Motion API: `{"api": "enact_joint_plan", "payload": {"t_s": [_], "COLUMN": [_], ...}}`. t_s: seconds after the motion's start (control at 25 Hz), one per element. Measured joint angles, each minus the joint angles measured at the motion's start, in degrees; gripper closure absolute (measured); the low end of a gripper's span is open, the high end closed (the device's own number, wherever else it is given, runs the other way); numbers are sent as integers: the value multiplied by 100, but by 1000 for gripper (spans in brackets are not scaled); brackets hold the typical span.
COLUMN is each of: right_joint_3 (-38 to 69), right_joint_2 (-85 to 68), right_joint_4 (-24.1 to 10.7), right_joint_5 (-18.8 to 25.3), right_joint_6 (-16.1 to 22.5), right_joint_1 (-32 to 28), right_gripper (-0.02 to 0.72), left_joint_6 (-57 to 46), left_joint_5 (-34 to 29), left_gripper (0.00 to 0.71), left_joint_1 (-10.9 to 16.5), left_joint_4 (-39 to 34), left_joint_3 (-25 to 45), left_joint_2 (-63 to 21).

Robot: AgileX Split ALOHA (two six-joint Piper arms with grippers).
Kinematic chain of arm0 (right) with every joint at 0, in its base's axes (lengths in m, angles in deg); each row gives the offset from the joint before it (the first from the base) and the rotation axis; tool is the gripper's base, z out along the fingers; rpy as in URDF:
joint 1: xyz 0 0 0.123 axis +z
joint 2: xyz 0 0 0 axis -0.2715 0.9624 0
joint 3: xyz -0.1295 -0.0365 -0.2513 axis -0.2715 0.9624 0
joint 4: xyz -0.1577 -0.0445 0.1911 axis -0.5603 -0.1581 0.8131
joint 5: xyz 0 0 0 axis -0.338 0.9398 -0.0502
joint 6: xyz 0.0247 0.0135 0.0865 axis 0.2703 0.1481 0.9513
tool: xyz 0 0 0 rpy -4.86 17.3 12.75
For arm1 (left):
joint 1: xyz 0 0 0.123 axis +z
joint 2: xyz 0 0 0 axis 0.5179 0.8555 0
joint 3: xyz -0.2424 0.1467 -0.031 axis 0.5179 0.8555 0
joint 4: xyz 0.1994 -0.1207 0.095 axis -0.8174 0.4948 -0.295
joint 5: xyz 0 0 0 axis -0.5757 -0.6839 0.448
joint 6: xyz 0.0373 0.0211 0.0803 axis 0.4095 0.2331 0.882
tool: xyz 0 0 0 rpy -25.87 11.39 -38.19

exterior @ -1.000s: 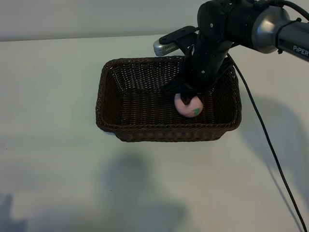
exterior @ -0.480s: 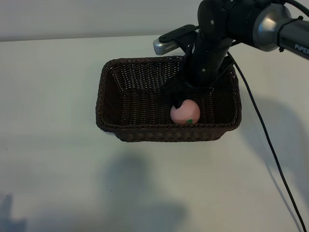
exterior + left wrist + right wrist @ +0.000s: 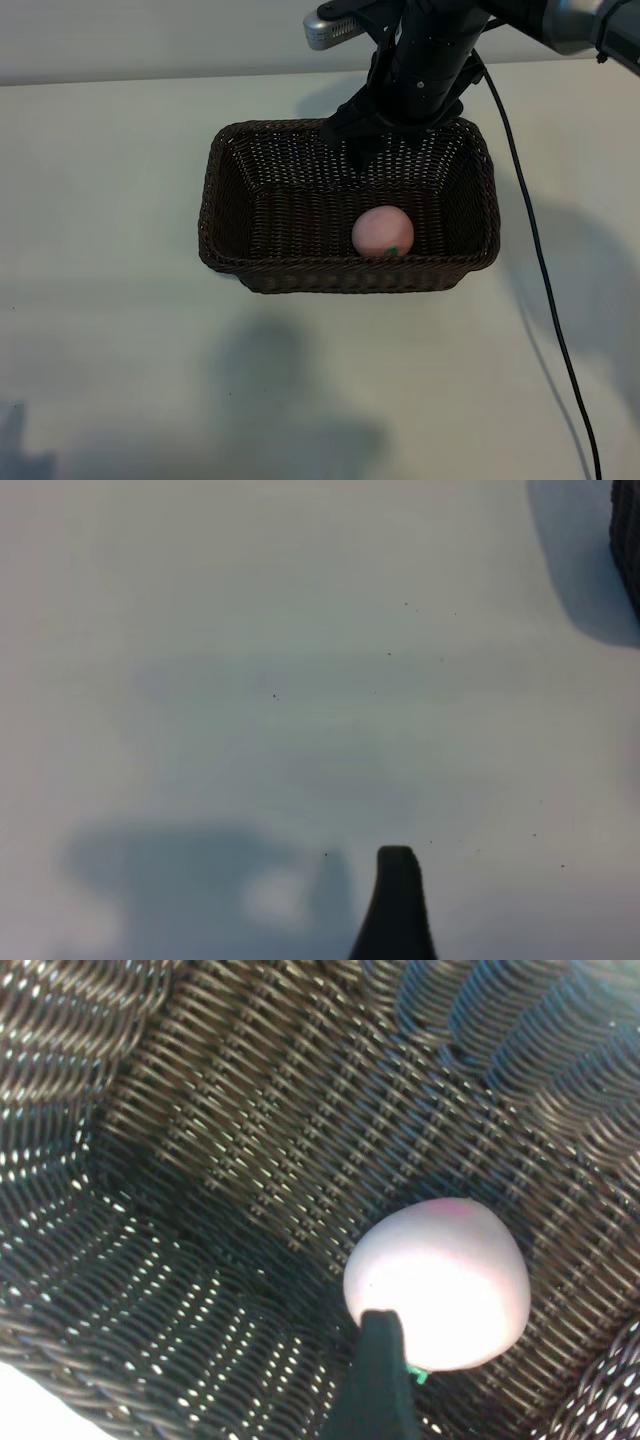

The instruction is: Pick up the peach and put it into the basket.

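Resting on the floor of the basket (image 3: 240, 190), near its front wall toward the right end, the peach (image 3: 382, 232) is seen free of any grip; the right gripper (image 3: 362, 138) is held above the back rim, fingers spread and empty; the left gripper is empty above the table, though whether it is open or closed cannot be told from the views.
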Motion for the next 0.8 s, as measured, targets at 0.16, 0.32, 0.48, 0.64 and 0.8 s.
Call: {"api": "enact_joint_plan", "payload": {"t_s": [0.16, 0.32, 0.48, 0.64, 0.8], "right_joint_3": [-12, -72, -255, -564, -810], "right_joint_2": [0, -29, -92, -150, -149], "right_joint_4": [-293, -609, -693, -780, -786], "right_joint_5": [157, 422, 473, 473, 470], "right_joint_6": [79, 92, 94, 82, -16], "right_joint_1": [-42, -367, -942, -1621, -2330], "right_gripper": [103, 103, 103, 104, 104], "left_joint_6": [0, 0, 0, 0, 0], "left_joint_5": [0, 0, 0, 0, 0], "left_gripper": [118, 118, 118, 118, 118], "left_joint_1": [0, 0, 0, 0, 0], "left_joint_4": [0, 0, 0, 0, 0], "left_joint_3": [0, 0, 0, 0, 0], "left_joint_2": [0, 0, 0, 0, 0]}}
